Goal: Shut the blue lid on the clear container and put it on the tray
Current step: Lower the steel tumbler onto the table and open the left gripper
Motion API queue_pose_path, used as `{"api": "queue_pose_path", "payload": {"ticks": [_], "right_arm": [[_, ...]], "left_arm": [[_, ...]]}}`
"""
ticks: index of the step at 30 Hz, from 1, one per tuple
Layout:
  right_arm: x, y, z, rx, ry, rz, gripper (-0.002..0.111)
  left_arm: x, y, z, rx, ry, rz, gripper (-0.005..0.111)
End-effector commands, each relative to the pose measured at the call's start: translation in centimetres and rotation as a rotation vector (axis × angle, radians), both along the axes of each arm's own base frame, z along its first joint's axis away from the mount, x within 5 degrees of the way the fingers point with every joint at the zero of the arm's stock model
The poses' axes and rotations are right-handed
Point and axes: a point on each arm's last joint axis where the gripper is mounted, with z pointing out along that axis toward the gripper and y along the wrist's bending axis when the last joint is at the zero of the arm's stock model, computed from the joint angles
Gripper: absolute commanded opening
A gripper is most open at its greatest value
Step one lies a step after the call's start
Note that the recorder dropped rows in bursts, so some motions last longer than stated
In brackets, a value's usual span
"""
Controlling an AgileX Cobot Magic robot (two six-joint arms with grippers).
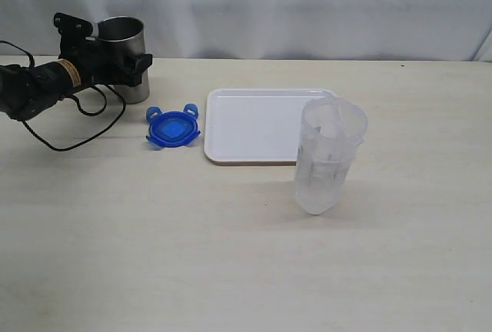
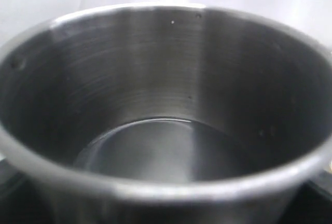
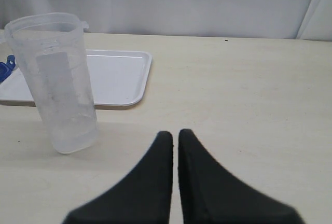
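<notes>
Left end effector clamped on steel cup, right end effector closed, empty

The pale table carries 4 things: steel cup, blue lid, tray, upright clear container.

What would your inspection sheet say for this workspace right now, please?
Surface: pale table, no spills seen.
Job's things: blue lid lies on the table left of the tray, off the clear container; that stands upright, open, on the table beside the empty tray.
Clutter: steel cup, far left.
Hands: left hand straddles the steel cup, grip unclear; right hand shut, empty.
Cables: black cable loops hang from the left arm by the left hand.
Surroundings: white curtain behind.
</notes>
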Motion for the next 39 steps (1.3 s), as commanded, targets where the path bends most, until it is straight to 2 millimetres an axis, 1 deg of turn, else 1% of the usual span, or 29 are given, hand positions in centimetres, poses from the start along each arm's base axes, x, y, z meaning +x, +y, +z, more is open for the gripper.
{"api": "queue_pose_path", "payload": {"ticks": [1,5,11,13,18,20,21,24,28,34,39], "right_arm": [[0.0,0.0,-0.1,0.003,-0.001,-0.005,0.004],[0.0,0.0,-0.1,0.003,-0.001,-0.005,0.004],[0.0,0.0,-0.1,0.003,-0.001,-0.005,0.004],[0.0,0.0,-0.1,0.003,-0.001,-0.005,0.004],[0.0,0.0,-0.1,0.003,-0.001,-0.005,0.004],[0.0,0.0,-0.1,0.003,-0.001,-0.005,0.004],[0.0,0.0,-0.1,0.003,-0.001,-0.005,0.004],[0.0,0.0,-0.1,0.003,-0.001,-0.005,0.004],[0.0,0.0,-0.1,0.003,-0.001,-0.005,0.004],[0.0,0.0,-0.1,0.003,-0.001,-0.005,0.004],[0.0,0.0,-0.1,0.003,-0.001,-0.005,0.004]], "left_arm": [[0.1,-0.2,0.8,-0.015,-0.013,-0.01,0.059],[0.1,-0.2,0.8,-0.021,-0.009,-0.009,0.06],[-0.1,-0.4,1.1,0.019,-0.001,-0.051,0.07],[0.0,0.1,1.2,0.029,0.017,-0.022,0.073],[0.2,1.2,2.3,0.077,0.043,0.042,0.084],[0.2,1.5,2.6,0.058,0.049,0.055,0.086],[0.3,1.7,2.7,0.057,0.044,0.056,0.086],[0.1,1.3,2.9,0.043,0.028,0.017,0.086],[0.1,1.3,2.9,0.041,0.027,0.016,0.086],[0.0,1.2,2.9,0.068,0.044,-0.012,0.086],[-0.2,1.3,3.1,0.042,0.07,-0.012,0.086]]}}
